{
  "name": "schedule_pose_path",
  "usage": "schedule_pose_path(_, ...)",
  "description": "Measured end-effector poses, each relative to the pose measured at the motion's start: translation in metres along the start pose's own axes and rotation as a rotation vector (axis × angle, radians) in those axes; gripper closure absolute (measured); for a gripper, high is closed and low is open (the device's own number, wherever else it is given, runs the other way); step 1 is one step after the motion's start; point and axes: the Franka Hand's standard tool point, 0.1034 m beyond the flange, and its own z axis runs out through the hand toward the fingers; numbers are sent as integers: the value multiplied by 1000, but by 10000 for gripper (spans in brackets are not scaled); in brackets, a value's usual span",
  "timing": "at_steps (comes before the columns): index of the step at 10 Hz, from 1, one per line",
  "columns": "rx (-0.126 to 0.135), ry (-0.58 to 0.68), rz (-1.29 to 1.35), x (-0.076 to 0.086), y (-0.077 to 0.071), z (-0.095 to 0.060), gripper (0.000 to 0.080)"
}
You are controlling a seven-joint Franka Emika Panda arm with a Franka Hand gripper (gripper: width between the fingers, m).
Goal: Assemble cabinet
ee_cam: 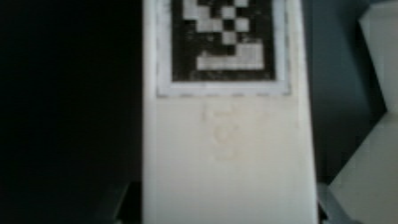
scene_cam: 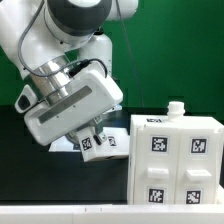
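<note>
The cabinet body (scene_cam: pixel 175 160) is a large white box with several black-and-white tags on its face. It stands on the table at the exterior view's right, with a small white knob (scene_cam: pixel 176 106) on top. My gripper (scene_cam: pixel 96 138) is low over the dark table, just left of the box. In the wrist view a long white cabinet panel (ee_cam: pixel 231 130) with a tag at its far end fills the gap between my fingers (ee_cam: pixel 125 205). The gripper (ee_cam: pixel 228 215) appears shut on this panel. The panel's tagged end shows under the hand in the exterior view (scene_cam: pixel 92 145).
The arm's white wrist housing (scene_cam: pixel 70 100) hangs over the panel and hides part of it. A green backdrop (scene_cam: pixel 170 50) stands behind. The table's light front edge (scene_cam: pixel 60 212) runs along the bottom of the exterior view.
</note>
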Motion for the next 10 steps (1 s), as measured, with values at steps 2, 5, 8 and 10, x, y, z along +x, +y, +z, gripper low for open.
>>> schedule_pose_path(2,-2,-1,-76,0,2,-1,512)
schedule_pose_path(5,-1,-5,-92,1,3,-2,329)
schedule_pose_path(8,-39,-29,-186,21,12,-20,35)
schedule_pose_path(10,-71,-18,-187,26,20,-26,3)
